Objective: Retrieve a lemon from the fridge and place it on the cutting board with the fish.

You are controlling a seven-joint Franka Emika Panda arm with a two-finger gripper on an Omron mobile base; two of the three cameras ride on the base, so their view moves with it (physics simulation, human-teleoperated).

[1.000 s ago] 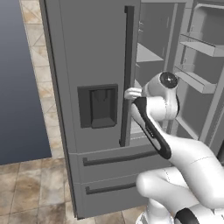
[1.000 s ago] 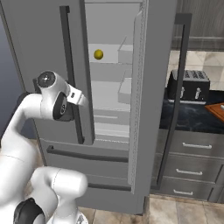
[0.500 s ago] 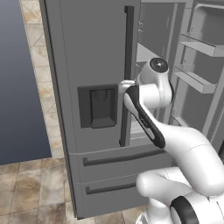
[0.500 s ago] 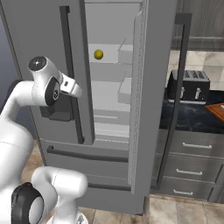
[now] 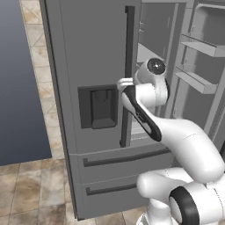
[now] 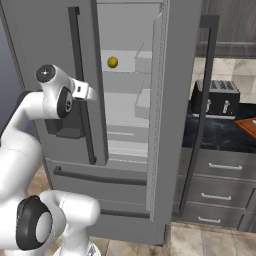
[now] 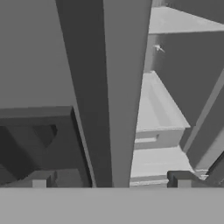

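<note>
the fridge (image 6: pixel 50 30) stands with its right door swung wide and its left door shut; the lemon (image 6: pixel 113 62) sits on an upper shelf, upper centre of the right base frame, well apart from the tool (image 7: pixel 111 181). the tool is close against the left door's dark handle (image 5: pixel 128 79), centre of the left base frame, its fingers (image 7: pixel 40 180) spread wide with nothing between them. to do this step well, it should probably clear the door edge first, then swing right into the open bay, rise to the lemon's shelf and approach level, jaws straddling the fruit before closing so it does not roll back. the board (image 6: pixel 248 126) shows at the right edge, on the worktop (image 6: pixel 215 135) by the toaster (image 6: pixel 216 97).
</note>
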